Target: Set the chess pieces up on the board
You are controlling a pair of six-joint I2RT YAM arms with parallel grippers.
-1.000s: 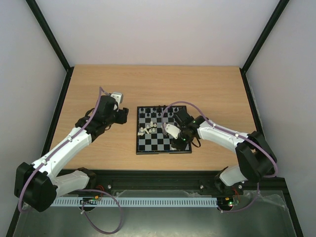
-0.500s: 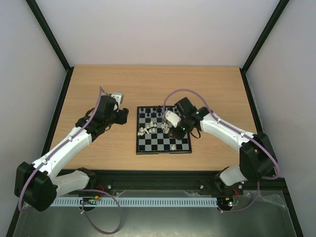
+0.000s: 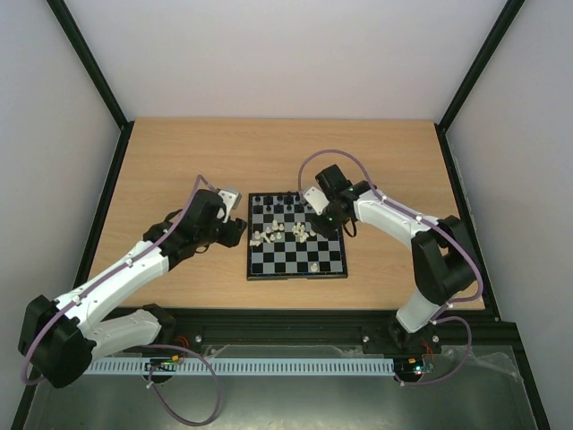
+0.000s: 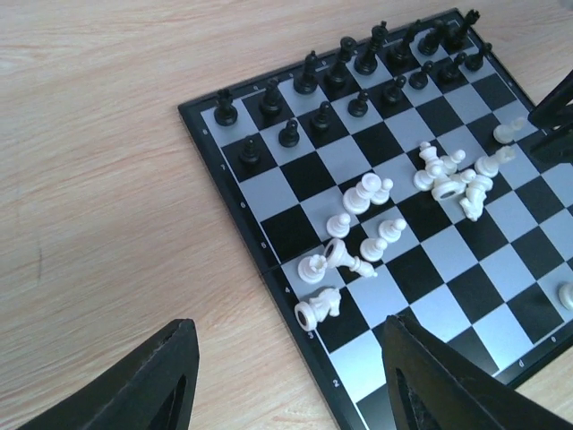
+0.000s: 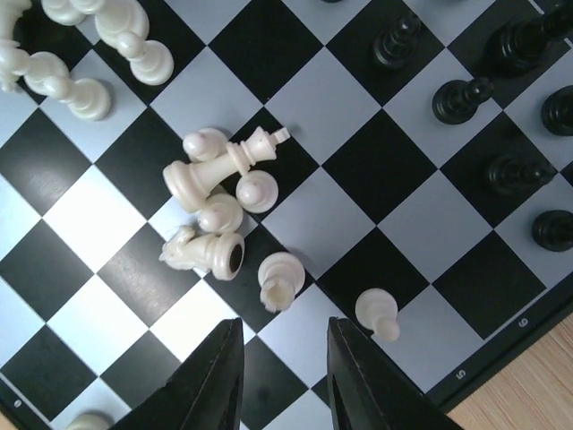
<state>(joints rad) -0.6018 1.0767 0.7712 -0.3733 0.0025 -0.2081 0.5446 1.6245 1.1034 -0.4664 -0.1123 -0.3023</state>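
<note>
The board [image 3: 285,265] lies mid-table. Black chess pieces [image 3: 281,207] stand in its two far rows. White pieces lie in two heaps, left [image 3: 266,236] and right [image 3: 302,233]; one white piece [image 3: 313,266] stands alone near the front. My left gripper [image 3: 236,229] is open and empty at the board's left edge; in its wrist view [image 4: 295,385] it straddles the border [image 4: 279,296] just short of a toppled white knight [image 4: 320,307]. My right gripper [image 3: 328,220] is open and empty over the board's right side [image 5: 285,381], just short of a white piece [image 5: 280,279] and a pawn [image 5: 377,312].
Bare wooden table [image 3: 179,161] surrounds the board. Black frame posts and white walls close in the left, right and back. A black rail [image 3: 286,315] runs along the near edge. A toppled white king [image 5: 219,170] lies in the right heap.
My right gripper has pulled back from the board's near right towards its far right, and a lone white piece now shows there. My left arm has moved right, up to the board's left edge.
</note>
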